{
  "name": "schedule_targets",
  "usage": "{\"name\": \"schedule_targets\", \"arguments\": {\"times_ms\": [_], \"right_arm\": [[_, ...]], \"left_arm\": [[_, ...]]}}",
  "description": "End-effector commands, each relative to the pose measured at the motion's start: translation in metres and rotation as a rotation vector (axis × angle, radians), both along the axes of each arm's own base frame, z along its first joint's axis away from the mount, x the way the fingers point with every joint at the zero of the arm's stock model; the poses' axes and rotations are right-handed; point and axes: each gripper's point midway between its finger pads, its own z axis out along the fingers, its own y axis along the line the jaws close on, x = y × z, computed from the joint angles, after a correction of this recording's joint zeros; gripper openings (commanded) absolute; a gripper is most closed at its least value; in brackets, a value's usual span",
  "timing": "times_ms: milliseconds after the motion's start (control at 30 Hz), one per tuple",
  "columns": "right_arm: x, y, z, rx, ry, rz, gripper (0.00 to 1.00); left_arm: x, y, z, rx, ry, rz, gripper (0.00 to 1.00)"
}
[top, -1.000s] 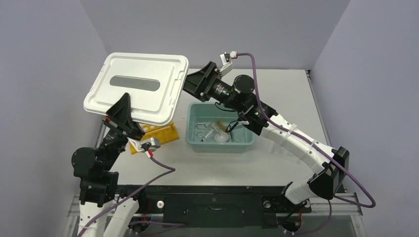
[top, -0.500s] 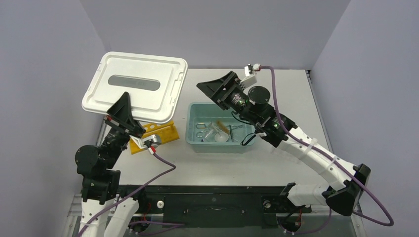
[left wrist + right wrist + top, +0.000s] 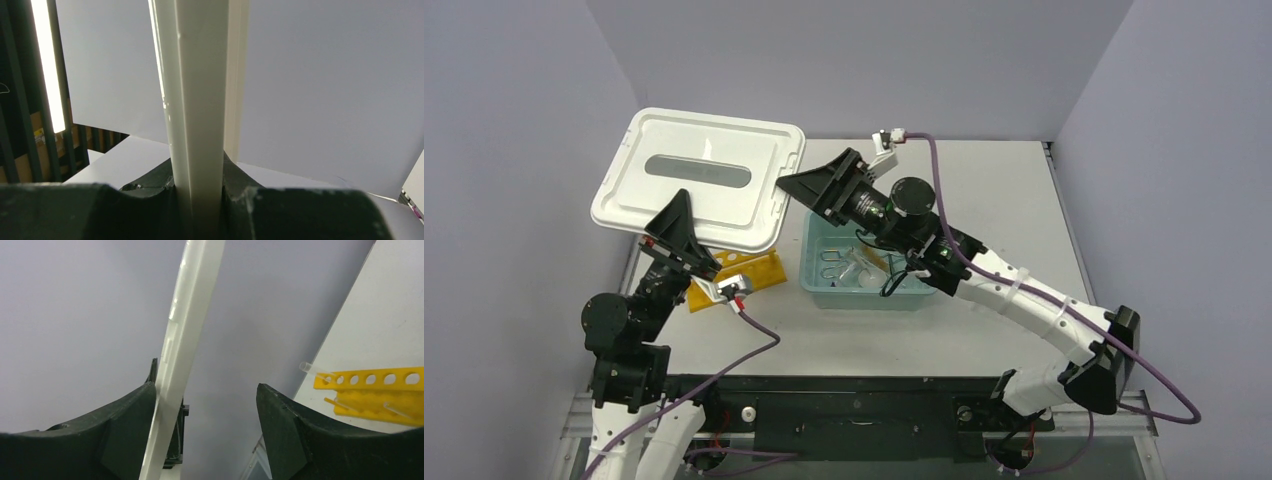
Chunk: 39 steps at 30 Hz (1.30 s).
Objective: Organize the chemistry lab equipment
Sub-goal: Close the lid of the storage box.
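Left tool [image 3: 679, 205] nipped narrow on the near edge of the white lid [image 3: 699, 175], holding it lifted clear of the tabletop [image 3: 1004, 190] and tilted, over the far left corner. From the left wrist: lid rim [image 3: 197, 100] upright and edge-on, squeezed between both fingers of that tool [image 3: 197, 200], one pressed to either face.

Right tool [image 3: 796, 185] spread wide, reaching at the lid's right edge, raised above the teal tub [image 3: 814, 270]. From the right wrist: lid edge [image 3: 187, 325] inside the open gap of the tool [image 3: 205, 390], close against one finger, well apart from the other, not clamped.

Only from the top: tub on the tabletop with small lab items inside, among them metal loop-handled tongs [image 3: 832, 262] and a round dish [image 3: 871, 281]. Others too small to name, partly hidden under the right arm. Yellow holed rack [image 3: 759, 270] on the tabletop just left of the tub, partly under the lifted lid and behind the left tool.

Only from the right wrist: rack [image 3: 380, 390] near enough to show its row of holes, with a clear glass tube [image 3: 312, 371] poking out past its end.

Only from the left wrist: the pinch itself, lid rim filling the slot between the fingers.
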Motion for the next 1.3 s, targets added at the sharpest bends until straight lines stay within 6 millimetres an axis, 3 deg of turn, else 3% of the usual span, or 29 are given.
{"name": "schedule_targets", "arguments": {"times_ms": [0, 167, 333, 533, 567, 600, 633, 667, 733, 767, 800, 833, 867, 967, 1000, 1033, 1267], "right_arm": [[-0.014, 0.018, 0.035, 0.116, -0.054, 0.09, 0.68], [-0.016, 0.033, 0.037, 0.129, -0.055, 0.115, 0.66], [-0.016, 0.04, 0.045, 0.21, -0.047, 0.147, 0.57], [-0.017, 0.049, 0.041, 0.232, -0.019, 0.191, 0.3], [-0.016, 0.049, 0.037, 0.228, -0.011, 0.192, 0.22], [-0.014, 0.047, 0.036, 0.227, -0.009, 0.189, 0.18], [-0.011, 0.045, 0.029, 0.22, 0.005, 0.183, 0.1], [-0.004, 0.038, 0.029, 0.221, 0.004, 0.168, 0.05], [0.01, 0.023, 0.016, 0.204, 0.022, 0.133, 0.0], [0.012, 0.013, 0.019, 0.208, 0.017, 0.118, 0.0], [0.025, 0.001, 0.007, 0.188, 0.029, 0.085, 0.0], [0.037, -0.019, 0.011, 0.19, 0.02, 0.04, 0.0], [0.039, -0.025, 0.0, 0.172, 0.036, 0.035, 0.0], [0.05, -0.065, -0.003, 0.153, 0.036, -0.028, 0.0], [0.052, -0.072, -0.015, 0.129, 0.058, -0.042, 0.0], [0.054, -0.088, -0.01, 0.133, 0.046, -0.064, 0.0], [0.052, -0.16, -0.052, 0.05, 0.119, -0.173, 0.0]], "left_arm": [[-0.013, 0.001, 0.018, 0.03, -0.096, 0.01, 0.14], [-0.014, -0.005, 0.007, 0.081, -0.095, -0.003, 0.14], [-0.013, -0.009, -0.004, 0.11, -0.073, -0.021, 0.15], [-0.007, -0.008, -0.011, 0.123, -0.047, -0.005, 0.17], [-0.006, -0.007, -0.012, 0.12, -0.041, 0.001, 0.24], [-0.003, -0.006, -0.017, 0.12, -0.013, 0.003, 0.44], [-0.001, -0.005, -0.02, 0.119, 0.007, 0.011, 0.54], [0.001, -0.004, -0.025, 0.115, 0.047, 0.014, 0.74], [0.004, 0.0, -0.03, 0.089, 0.109, 0.027, 0.99], [0.006, 0.003, -0.031, 0.072, 0.132, 0.04, 0.99], [0.009, 0.005, -0.033, 0.04, 0.17, 0.041, 0.97], [0.011, 0.01, -0.034, 0.013, 0.19, 0.062, 0.97], [0.013, 0.012, -0.036, -0.028, 0.231, 0.064, 0.97], [0.016, 0.019, -0.043, -0.095, 0.346, 0.094, 0.97], [0.019, 0.021, -0.048, -0.131, 0.388, 0.101, 0.97], [0.019, 0.021, -0.053, -0.165, 0.441, 0.099, 0.97], [0.011, 0.01, -0.084, -0.368, 0.774, 0.062, 0.97]]}}
